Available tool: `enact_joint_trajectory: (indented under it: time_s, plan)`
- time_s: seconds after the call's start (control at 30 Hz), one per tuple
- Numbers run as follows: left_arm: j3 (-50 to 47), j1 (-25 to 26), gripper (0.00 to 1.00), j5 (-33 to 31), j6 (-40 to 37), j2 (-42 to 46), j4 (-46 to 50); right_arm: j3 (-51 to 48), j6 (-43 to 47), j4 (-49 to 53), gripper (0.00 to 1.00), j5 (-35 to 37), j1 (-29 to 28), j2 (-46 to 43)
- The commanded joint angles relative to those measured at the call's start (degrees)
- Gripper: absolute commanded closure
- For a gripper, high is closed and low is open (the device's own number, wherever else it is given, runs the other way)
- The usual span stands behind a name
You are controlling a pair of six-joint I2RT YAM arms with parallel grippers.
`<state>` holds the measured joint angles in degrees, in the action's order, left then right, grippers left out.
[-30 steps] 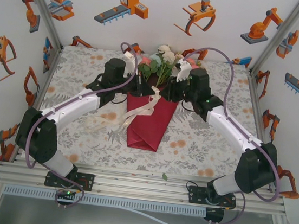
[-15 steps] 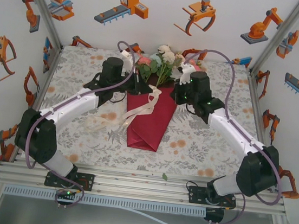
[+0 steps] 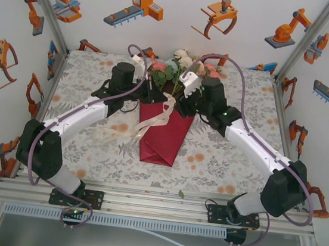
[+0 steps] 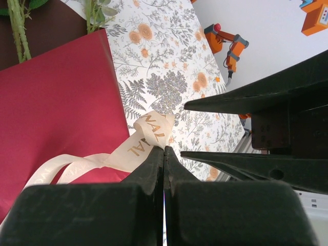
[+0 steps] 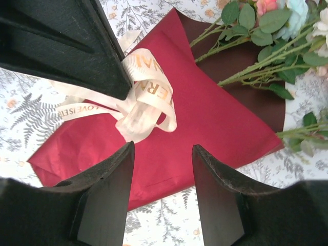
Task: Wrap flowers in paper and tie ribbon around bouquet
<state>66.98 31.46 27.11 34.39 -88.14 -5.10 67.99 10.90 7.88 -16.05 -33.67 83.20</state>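
Observation:
The bouquet lies in the middle of the table, a crimson paper cone with the flowers sticking out at its far end. A cream ribbon crosses the cone and trails off to the left. My left gripper is shut on the ribbon near its gold-lettered end, just off the paper edge. My right gripper hangs open above the paper, a little short of the ribbon's loose loops. In the top view the left gripper and the right gripper sit close together at the cone's mouth.
Green stems and leaves lie on the darker maroon inner side of the sheet. The left gripper's black finger crowds the upper left of the right wrist view. A floral tablecloth covers the table, with white walls around it.
My right gripper has turned over the cone's upper right edge, close to the left gripper. The left gripper has kept its hold on the ribbon, nearly still.

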Motion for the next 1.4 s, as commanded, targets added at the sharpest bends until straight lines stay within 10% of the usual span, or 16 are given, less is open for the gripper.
enact_joint_trajectory:
  time_s: [0.0, 0.8, 0.97, 1.37]
  plan:
    - [1.13, 0.0, 0.97, 1.71, 0.86, 1.13, -0.55, 3.01, 5.41, -3.15, 0.54, -1.08, -0.78, 1.74]
    - [1.14, 0.07, 0.97, 2.27, 2.72, 1.64, -1.77, 8.67, 8.9, -3.98, 0.72, -8.59, -0.87, 9.0]
    - [0.31, -1.66, 0.98, -3.28, 4.81, 2.78, 1.73, 7.5, 5.59, -4.87, 1.0, -2.87, -0.87, 6.69]
    - [-7.19, -11.43, 1.0, -4.22, 15.39, -0.05, 0.73, -5.7, -10.39, -12.31, 1.0, 12.88, 3.99, -9.14]
